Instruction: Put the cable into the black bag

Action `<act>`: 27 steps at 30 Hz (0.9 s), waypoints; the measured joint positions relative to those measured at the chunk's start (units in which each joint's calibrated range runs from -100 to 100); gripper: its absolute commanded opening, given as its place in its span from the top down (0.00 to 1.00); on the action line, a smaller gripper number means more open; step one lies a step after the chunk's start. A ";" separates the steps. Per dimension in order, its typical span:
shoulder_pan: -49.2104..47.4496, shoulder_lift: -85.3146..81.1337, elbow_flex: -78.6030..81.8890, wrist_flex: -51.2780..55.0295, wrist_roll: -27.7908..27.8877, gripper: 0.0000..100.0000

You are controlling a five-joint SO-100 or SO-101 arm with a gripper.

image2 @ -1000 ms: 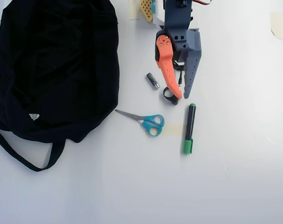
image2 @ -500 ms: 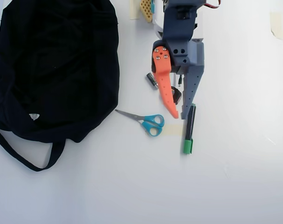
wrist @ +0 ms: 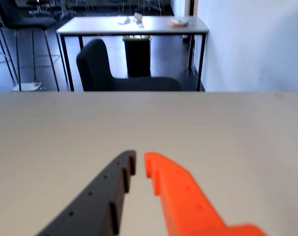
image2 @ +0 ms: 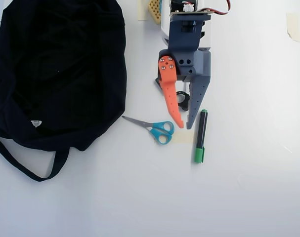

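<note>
A watch shows up in the overhead view as a small black loop sitting on the white table (image2: pixel 248 197), right in the slot between the two claw fingers. It's roughly halfway down their length, well back from the tips, and the arm covers everything above it.

The gripper (image2: pixel 185 126) points down the picture, orange finger (image2: pixel 169 96) on the left and grey finger (image2: pixel 196 101) on the right, pulled in to a narrow V. In the wrist view the gripper (wrist: pixel 139 162) has its tips almost meeting, with just a sliver of table between them. The fingers aren't actually squeezing the cable, just hanging over it.

The black bag (image2: pixel 56 69) is slumped well off to the left in the overhead view, with its little white tag (image2: pixel 36 123) near the bottom edge. Blue-handled scissors (image2: pixel 159 129) lie just left of the fingertips, and a green-and-black marker (image2: pixel 200 136) lies just to their right.
</note>
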 measured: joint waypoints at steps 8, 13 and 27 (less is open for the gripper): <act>-0.22 0.00 0.08 0.00 -0.10 0.98; -0.66 0.00 0.08 1.46 -0.10 0.98; -3.01 -9.88 0.00 40.45 -1.37 0.98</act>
